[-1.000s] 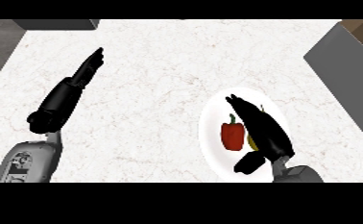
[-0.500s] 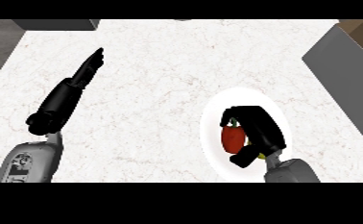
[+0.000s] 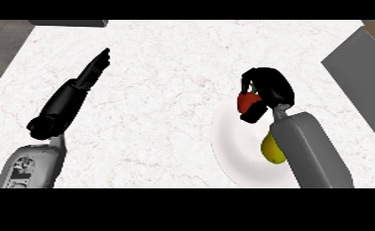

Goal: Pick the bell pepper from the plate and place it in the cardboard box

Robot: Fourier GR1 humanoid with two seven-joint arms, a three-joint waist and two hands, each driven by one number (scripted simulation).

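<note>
One red bell pepper [image 3: 247,101] is now riding up off the plate [image 3: 233,145], right of centre, the right hand [image 3: 265,90] curling around it. Lifting is under way; no cardboard box is showing. The left hand [image 3: 93,71], fingers straight, is resting upper left.

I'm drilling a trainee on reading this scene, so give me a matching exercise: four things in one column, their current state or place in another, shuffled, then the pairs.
1. bell pepper
2. yellow item
3. left hand
4. plate

A. open, fingers straight, over the counter's left side
B. lying on the plate beside the right forearm
C. white, on the counter at the right
D. red, enclosed by the right hand

Pairs: 1-D, 2-B, 3-A, 4-C
</note>
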